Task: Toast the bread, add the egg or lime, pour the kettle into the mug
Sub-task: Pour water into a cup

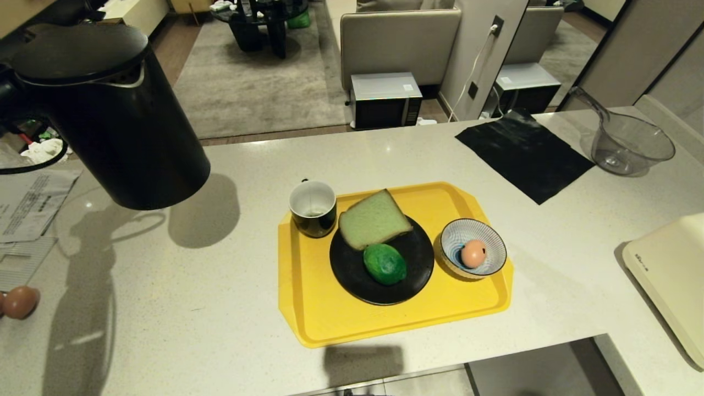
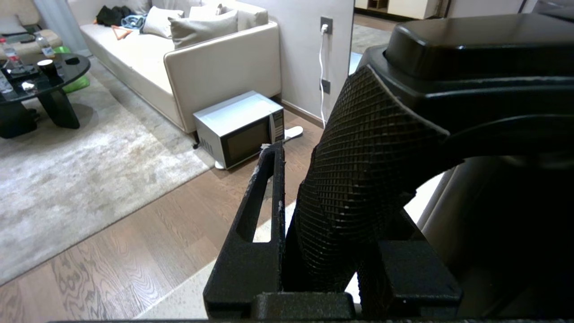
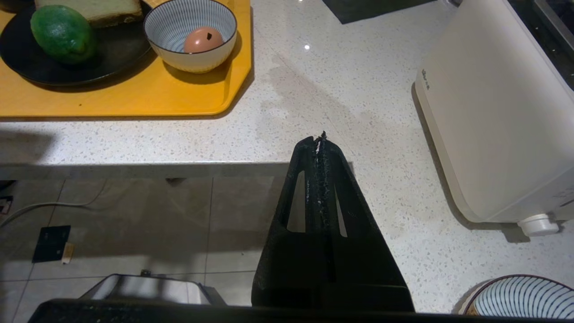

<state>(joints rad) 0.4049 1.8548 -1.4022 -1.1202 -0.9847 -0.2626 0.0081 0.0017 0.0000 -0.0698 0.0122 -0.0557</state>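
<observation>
Your left end effector (image 2: 323,251), clamped on the handle of the large matte black kettle (image 1: 110,115), holds it aloft at ten o'clock of the glossy black white-lined mug (image 1: 313,208), for pouring; the right end effector (image 3: 321,141) idles closed.

Black kettle (image 1: 110,115) raised at left, bread (image 1: 373,220) and lime (image 1: 384,264) touching, mug (image 1: 313,208) seemingly empty

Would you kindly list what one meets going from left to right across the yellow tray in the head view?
Glossy black mug with white inside → pale green square bread slice on the round black plate → blue-and-white striped bowl holding a brown egg. The dark green lime overlaps the bread's span, so it is left out.
</observation>
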